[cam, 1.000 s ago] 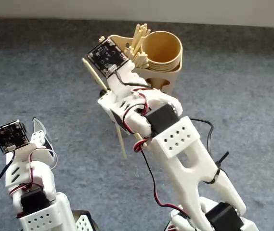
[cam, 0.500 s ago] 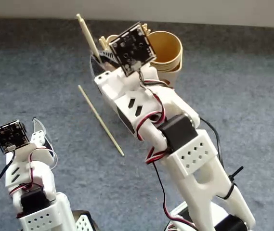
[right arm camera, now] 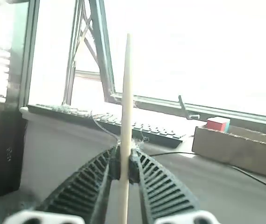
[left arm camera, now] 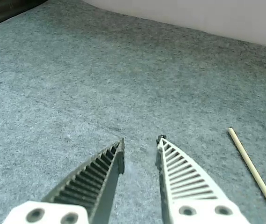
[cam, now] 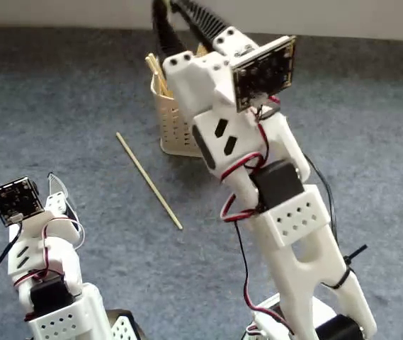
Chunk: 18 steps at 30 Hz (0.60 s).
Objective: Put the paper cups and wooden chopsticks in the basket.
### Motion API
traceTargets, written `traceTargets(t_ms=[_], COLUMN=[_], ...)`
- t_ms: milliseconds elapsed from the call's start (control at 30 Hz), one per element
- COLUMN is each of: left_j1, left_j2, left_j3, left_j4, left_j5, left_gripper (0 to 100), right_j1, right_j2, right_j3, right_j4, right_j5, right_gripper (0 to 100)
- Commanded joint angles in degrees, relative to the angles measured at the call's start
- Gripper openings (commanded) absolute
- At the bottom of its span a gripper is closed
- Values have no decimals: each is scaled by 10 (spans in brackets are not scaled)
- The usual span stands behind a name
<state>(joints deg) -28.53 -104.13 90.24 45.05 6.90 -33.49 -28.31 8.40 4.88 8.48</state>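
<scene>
Pinching a chopstick partway along its length, the right gripper has its fingers closed tight on the wood. The stick stands upright between them, a pose that suits dropping it end-first into the basket. In the high view that arm stands tall over the basket at 12 o'clock on the bench, and its body covers much of the basket's mouth. Whether the stick's lower end is above the opening I cannot tell, though it looks likely. At the basket's 9 o'clock side other chopsticks stand bunched, leaning on the wall, so upright is how they pack best there. A loose chopstick lies flat on the bench toward 7 o'clock from the basket, near it but not touching, running from 11 to 5 o'clock. The left gripper sits low at 9 o'clock with its fingers a narrow gap apart and nothing between them. The loose chopstick's near end lies off to its 3 o'clock, handy for a later pick.
</scene>
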Motion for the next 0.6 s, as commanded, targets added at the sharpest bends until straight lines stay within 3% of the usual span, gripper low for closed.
traceTargets(t_ms=[0, 333, 567], left_j1=[13, 13, 13], left_j2=[-5, -5, -5], left_j3=[-4, -4, -4], left_j4=[-13, -13, -13], left_j5=[-1, -1, -1], left_gripper=[126, 126, 126], right_j1=[10, 23, 22], right_j2=[36, 150, 154], right_j3=[-19, -19, -6], right_j4=[-72, -76, -15], right_j5=[-4, -4, -4], right_gripper=[6, 9, 128])
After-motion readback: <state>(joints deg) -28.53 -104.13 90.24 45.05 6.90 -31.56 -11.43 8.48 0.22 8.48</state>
